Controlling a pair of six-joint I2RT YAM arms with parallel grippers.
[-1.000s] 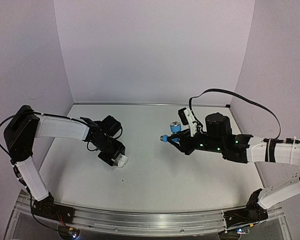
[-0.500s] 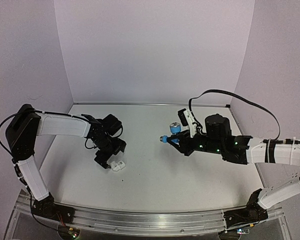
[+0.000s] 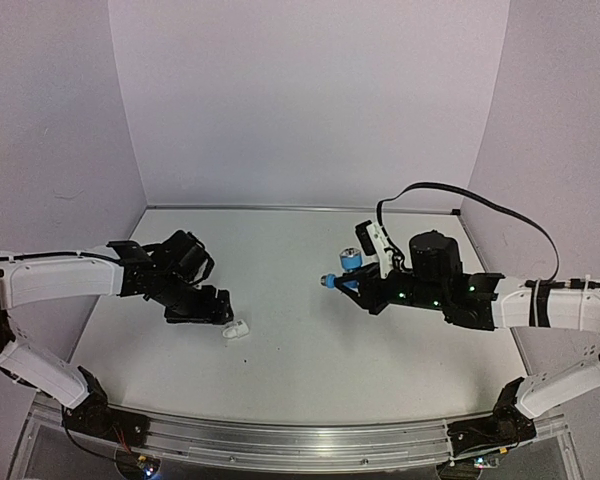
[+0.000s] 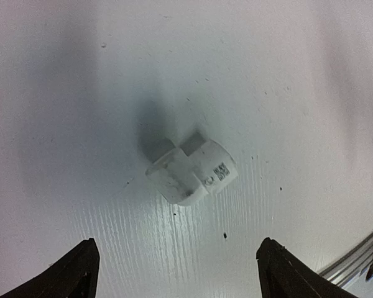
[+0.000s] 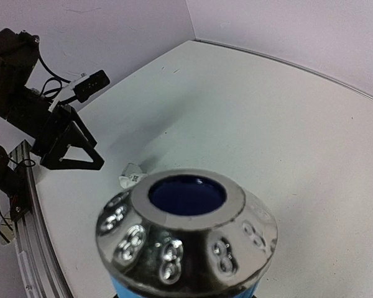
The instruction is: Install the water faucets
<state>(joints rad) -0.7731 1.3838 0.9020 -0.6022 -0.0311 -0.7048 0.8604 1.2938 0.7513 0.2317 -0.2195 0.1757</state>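
**Status change, left arm.** My left gripper has let go of the white fitting and backed away from it. One second ago the fitting sat between the fingers. It now lies on its side on the table, and nothing touches it. In the left wrist view the jaws stand spread wide, with the fingertips short of the fitting, one to each side. In the top view the gripper sits just beside the fitting, on its left.

**Right arm.** My right gripper stays clenched on the light-blue tap body. It holds the tap above the table, well to the right of the fitting.

**Consequence.** The two parts are apart and no joint is made. I judge the set-down to be a regrasp step. The fitting must be taken up again before mating.
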